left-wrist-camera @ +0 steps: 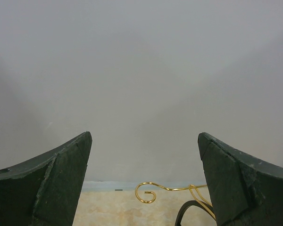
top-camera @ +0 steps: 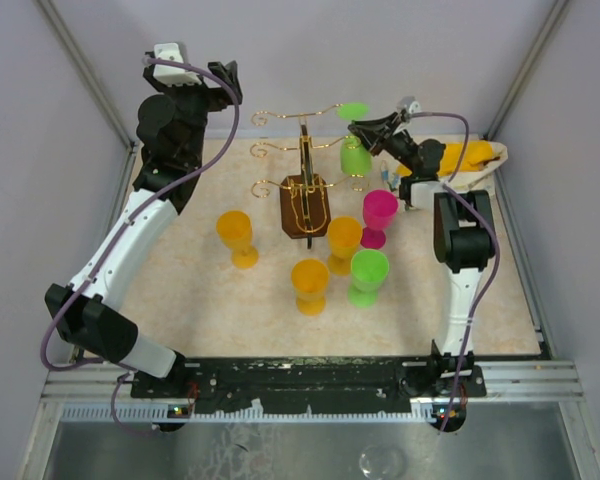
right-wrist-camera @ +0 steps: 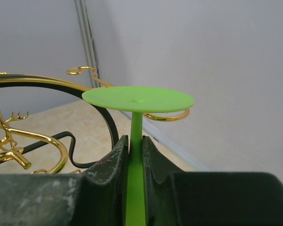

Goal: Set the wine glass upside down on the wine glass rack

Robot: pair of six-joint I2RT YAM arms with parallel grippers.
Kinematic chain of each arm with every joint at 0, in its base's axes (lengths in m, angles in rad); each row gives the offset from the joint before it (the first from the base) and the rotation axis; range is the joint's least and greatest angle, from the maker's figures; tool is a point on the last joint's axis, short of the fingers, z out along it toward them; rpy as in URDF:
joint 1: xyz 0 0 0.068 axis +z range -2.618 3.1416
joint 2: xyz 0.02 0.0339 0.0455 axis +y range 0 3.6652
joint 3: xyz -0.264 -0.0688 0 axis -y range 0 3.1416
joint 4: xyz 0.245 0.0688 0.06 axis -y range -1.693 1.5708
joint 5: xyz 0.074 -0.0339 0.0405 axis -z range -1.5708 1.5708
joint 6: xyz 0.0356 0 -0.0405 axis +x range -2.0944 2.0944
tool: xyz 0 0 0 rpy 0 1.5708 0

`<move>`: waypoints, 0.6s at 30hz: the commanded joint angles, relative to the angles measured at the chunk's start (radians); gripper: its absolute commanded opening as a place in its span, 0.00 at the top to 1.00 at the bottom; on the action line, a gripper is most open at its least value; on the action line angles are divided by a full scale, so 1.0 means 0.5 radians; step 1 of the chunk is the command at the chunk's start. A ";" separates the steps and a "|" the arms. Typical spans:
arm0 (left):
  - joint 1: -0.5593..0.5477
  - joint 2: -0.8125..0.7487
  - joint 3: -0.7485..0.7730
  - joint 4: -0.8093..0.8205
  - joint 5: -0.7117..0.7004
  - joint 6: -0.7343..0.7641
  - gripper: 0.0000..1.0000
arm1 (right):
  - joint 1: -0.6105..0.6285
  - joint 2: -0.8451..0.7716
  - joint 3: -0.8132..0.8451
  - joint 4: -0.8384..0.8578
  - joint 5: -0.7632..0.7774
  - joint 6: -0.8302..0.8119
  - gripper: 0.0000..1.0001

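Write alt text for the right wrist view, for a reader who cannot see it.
The right gripper is shut on the stem of an upside-down green wine glass, its round foot on top, by a curled gold arm of the rack.

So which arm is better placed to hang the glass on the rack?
Right: the right gripper holds the green glass upside down by the stem, next to the rack. The left gripper is open and empty.
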 commanded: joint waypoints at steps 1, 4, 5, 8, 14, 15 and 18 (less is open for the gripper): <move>0.015 -0.025 -0.010 0.029 0.010 -0.015 0.01 | 0.047 0.036 0.111 0.129 -0.004 0.005 1.00; 0.018 -0.029 -0.014 0.029 0.013 -0.011 0.01 | 0.064 0.062 0.128 0.132 0.001 0.000 1.00; 0.020 -0.029 -0.015 0.029 0.015 -0.012 0.01 | 0.072 0.069 0.135 0.132 0.001 -0.001 1.00; 0.024 -0.032 -0.019 0.029 0.019 -0.012 0.01 | 0.084 0.094 0.166 0.137 0.007 -0.001 1.00; 0.038 -0.047 -0.045 0.038 0.022 -0.017 0.01 | 0.110 0.148 0.226 0.156 0.019 -0.001 1.00; 0.040 -0.047 -0.049 0.038 0.024 -0.018 0.01 | 0.115 0.158 0.241 0.150 0.017 -0.003 1.00; 0.045 -0.055 -0.051 0.038 0.024 -0.022 0.01 | 0.122 0.178 0.281 0.122 0.010 -0.012 1.00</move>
